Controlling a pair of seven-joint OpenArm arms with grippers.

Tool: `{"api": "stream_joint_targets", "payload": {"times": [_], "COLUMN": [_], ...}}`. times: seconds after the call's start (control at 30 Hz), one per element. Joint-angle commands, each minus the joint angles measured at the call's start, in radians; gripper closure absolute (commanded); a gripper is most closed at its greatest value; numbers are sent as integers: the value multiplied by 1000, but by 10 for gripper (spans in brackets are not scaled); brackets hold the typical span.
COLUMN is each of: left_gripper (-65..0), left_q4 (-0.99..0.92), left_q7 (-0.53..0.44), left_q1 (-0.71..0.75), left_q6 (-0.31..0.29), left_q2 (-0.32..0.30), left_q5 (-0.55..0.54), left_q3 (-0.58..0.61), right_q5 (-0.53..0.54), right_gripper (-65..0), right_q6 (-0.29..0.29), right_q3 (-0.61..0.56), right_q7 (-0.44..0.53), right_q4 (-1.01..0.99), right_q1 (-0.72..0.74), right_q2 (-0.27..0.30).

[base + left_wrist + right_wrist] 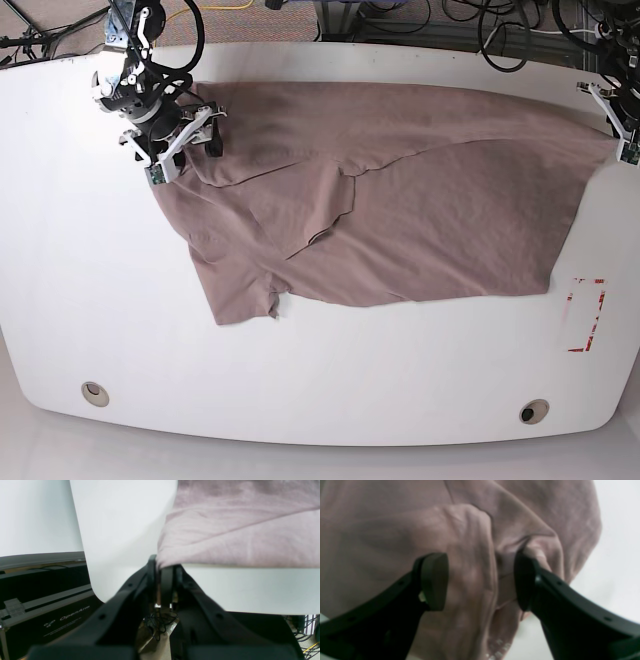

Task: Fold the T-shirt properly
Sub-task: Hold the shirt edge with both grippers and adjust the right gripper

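A white table (80,300) with rounded corners carries the work, with cables strewn on the floor beyond its far edge and a black OpenArm case (45,600) below its edge in the left wrist view. The T-shirt (400,210) lies spread across the far half of the table, reaching from near the far left corner to the right edge, dusty mauve-brown and mostly flat. One layer is turned over along a slanting line through its middle, and a sleeve or corner juts toward the near edge at the left.

As a judgement, the folding is at an early stage: the cloth is laid out and perhaps half doubled over, but no neat rectangle exists, the edges are uneven, and the side and lengthwise folds remain to be done.

The left gripper (162,567) is at the table's right edge, its jaws shut tight on a corner of the shirt's edge. The right gripper (481,580) is at the far left end of the shirt, its jaws standing apart astride a bunched ridge of fabric. The cloth sits between the pads, but nothing is pinched.

No containers are in view on the table, only a red-outlined marking (585,315) near the right edge.
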Motion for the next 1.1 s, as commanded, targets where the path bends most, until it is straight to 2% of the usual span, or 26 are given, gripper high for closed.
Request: {"api": "stream_joint_targets", "payload": {"times": [0.0, 0.2, 0.4, 0.5, 0.73, 0.8, 0.9, 0.97, 1.07], "left_gripper": [0, 0, 0, 0, 0, 0, 0, 0, 0], "left_q4": [15, 15, 15, 15, 15, 15, 15, 15, 15], "left_q7": [-15, -15, -15, -15, -15, -15, -14, -12, -12], "left_q1": [1, 1, 1, 1, -2, -4, -21, -25, -27], "left_q6": [3, 3, 3, 3, 3, 3, 3, 3, 3], "left_q2": [-15, -13, -13, -13, -13, -13, -13, -13, -13], "left_q5": [1, 1, 1, 1, 1, 1, 1, 1, 1], "left_q3": [-6, -6, -6, -6, -6, -5, -5, -5, -5], "right_q5": [16, 16, 19, 22, 28, 28, 28, 28, 28], "right_gripper": [-366, -279, -160, -135, -120, -94, 0, 0, 0], "right_q6": [2, 2, 2, 2, 4, 4, 4, 7, 44], "right_q3": [5, 5, 2, 0, -1, -1, -1, -1, 5], "right_q7": [36, 40, 38, 36, 36, 36, 36, 36, 36], "right_q4": [8, 1, 1, 1, 7, 7, 8, 24, 86], "right_q1": [8, 7, 1, -13, -55, -71, -82, -88, -110], "right_q2": [15, 17, 14, 9, 6, 6, 6, 6, 8]}}
